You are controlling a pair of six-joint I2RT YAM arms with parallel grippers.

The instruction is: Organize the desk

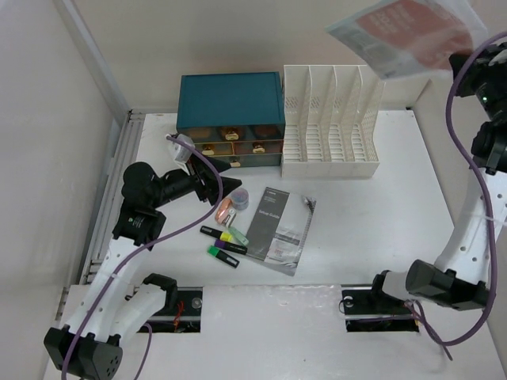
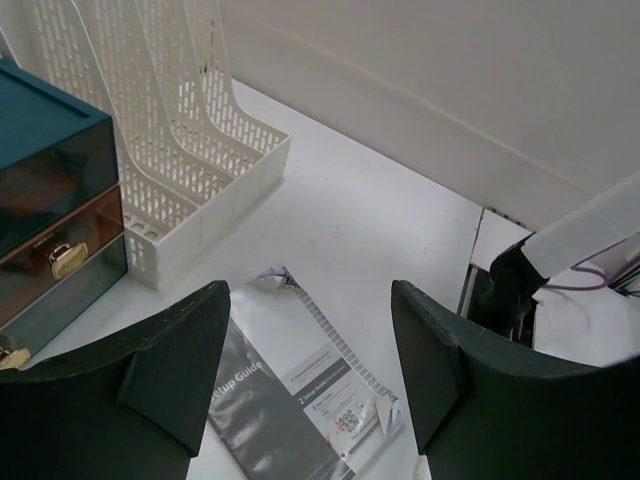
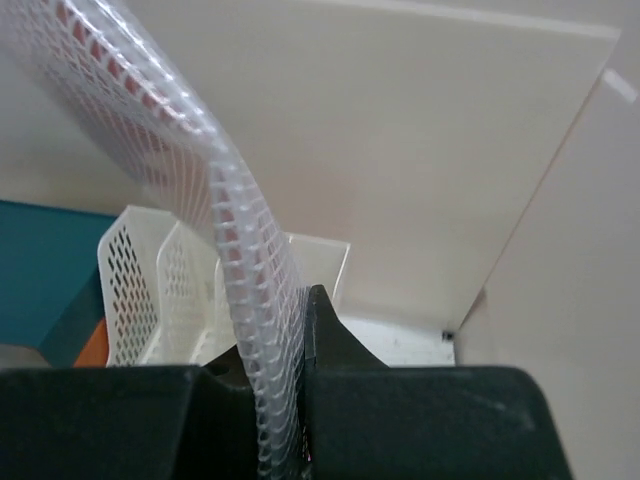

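With the left gripper (image 1: 232,187): jaws apart, empty, well above the desk (image 1: 396,206), near a grey booklet (image 1: 279,229). With the right gripper (image 1: 469,57): clamped on a see-through sleeve with a red and white booklet, high over the desk's far right corner. Desk white, flat, rectangular, with a front cut-out (image 1: 181,310).

- My left arm (image 1: 119,261) climbs from its base at the near left, bends at the elbow, and the wrist turns to the right, held well above the desk.
- My left gripper (image 2: 310,340) points to the right, about level, jaws apart, nothing between them.
- My right arm (image 1: 475,214) stands on the far right, stretched up high.
- My right gripper (image 3: 298,335) sits at the top of that reach, jaws pinched tight on the edge of a mesh sleeve (image 3: 225,190).
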